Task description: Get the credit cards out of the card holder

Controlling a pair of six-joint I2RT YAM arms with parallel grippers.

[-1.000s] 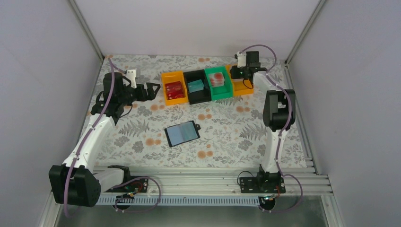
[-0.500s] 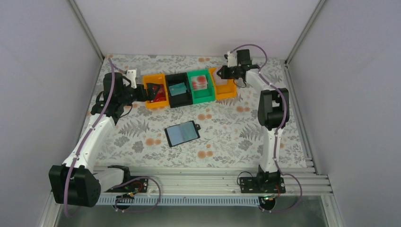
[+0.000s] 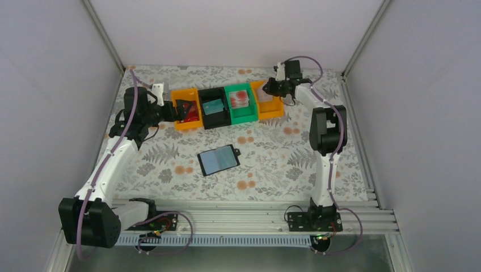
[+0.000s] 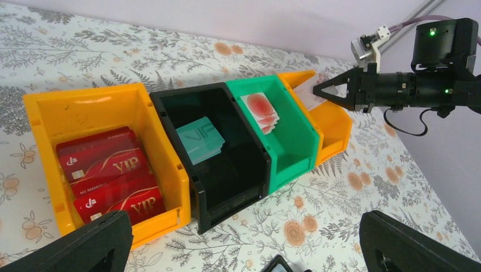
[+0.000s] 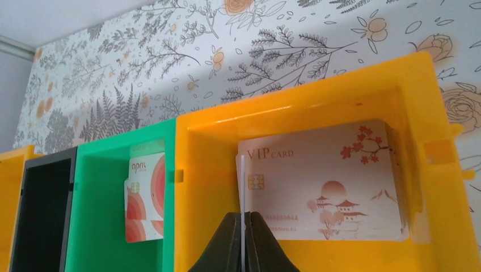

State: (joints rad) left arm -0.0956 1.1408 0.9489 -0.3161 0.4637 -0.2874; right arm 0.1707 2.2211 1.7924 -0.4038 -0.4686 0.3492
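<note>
Left gripper [image 3: 182, 109]: jaws wide, empty, at left orange bin [image 4: 79, 99]. Holder [image 3: 218, 160]: open, flat mid-table, at 5 o'clock from left gripper and 7 o'clock from right gripper [image 5: 242, 226], well apart from both. Right gripper: clamped on pale card [image 4: 305, 97], over right orange bin [image 5: 317, 107].

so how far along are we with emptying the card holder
Done: red VIP cards lie in the left orange bin, others in the black bin and green bin. In hand: the right gripper is shut on a thin card, edge-on at the right orange bin. To do: the card holder lies open; whether cards remain inside is unclear. The left gripper is open, empty.
</note>
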